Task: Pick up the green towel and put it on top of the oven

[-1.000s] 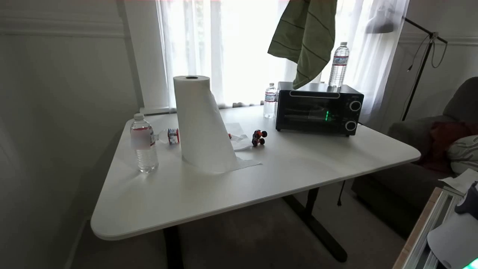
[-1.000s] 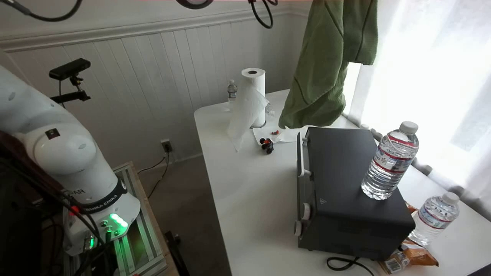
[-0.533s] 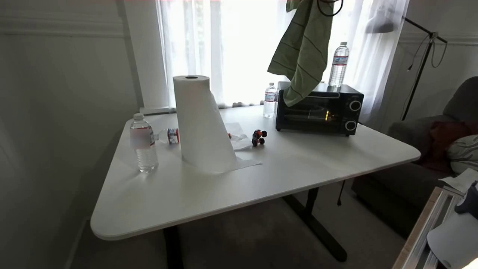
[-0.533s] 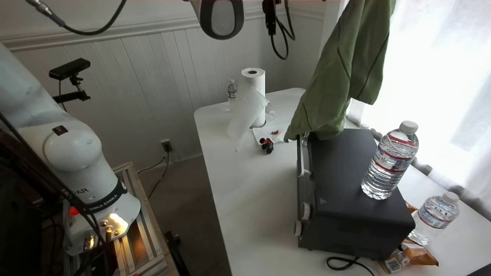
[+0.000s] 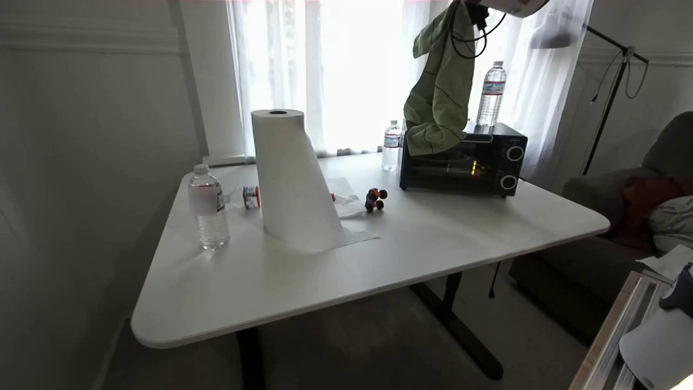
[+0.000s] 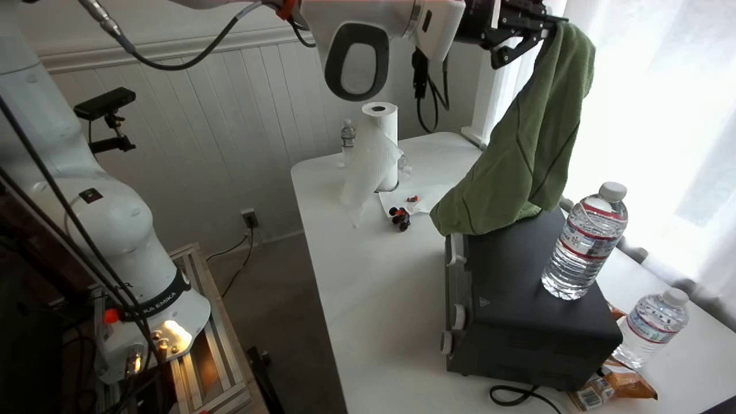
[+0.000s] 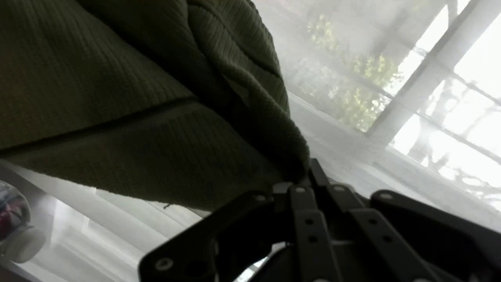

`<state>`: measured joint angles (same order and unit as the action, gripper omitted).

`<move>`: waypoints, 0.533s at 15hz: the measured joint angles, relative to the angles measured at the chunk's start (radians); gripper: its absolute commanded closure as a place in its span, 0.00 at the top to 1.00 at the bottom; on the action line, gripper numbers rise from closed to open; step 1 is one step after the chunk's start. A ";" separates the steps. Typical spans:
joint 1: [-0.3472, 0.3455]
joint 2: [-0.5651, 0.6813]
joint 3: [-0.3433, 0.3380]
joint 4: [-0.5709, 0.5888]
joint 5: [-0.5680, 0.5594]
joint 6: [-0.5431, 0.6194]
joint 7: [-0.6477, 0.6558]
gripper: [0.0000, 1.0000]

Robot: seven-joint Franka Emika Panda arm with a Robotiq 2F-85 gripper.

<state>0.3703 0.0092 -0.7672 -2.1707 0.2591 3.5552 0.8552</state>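
Note:
My gripper (image 6: 555,26) is shut on the top edge of the green towel (image 6: 523,149), and its fingertips also show in the wrist view (image 7: 305,178). The towel hangs down from the fingers, and it shows in an exterior view (image 5: 444,97) and fills the upper left of the wrist view (image 7: 148,129). Its lower end hangs over the left front part of the black oven (image 5: 460,168), bunched near the top edge. The oven's top (image 6: 512,282) is partly hidden by the towel. I cannot tell whether the towel's end rests on it.
A water bottle (image 6: 586,244) stands on top of the oven, close to the towel. Another bottle (image 6: 650,328) and an orange snack bag (image 6: 615,388) are behind the oven. A paper towel roll (image 5: 287,179), a toy car (image 5: 374,200) and a bottle (image 5: 208,208) stand on the white table (image 5: 406,260).
The towel and gripper have come down, bringing the arm and fingers into view. The towel's lower end has moved over the oven and is more bunched. The base light turned from green to amber.

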 measured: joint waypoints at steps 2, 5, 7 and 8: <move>-0.005 0.033 0.000 0.001 -0.018 -0.042 0.036 0.02; -0.022 0.073 0.002 0.002 -0.043 -0.115 0.078 0.02; -0.124 0.091 0.102 0.007 -0.011 -0.169 0.049 0.02; -0.157 0.100 0.128 0.011 -0.013 -0.205 0.045 0.02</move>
<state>0.2131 0.1091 -0.6388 -2.1593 0.2456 3.3498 0.9003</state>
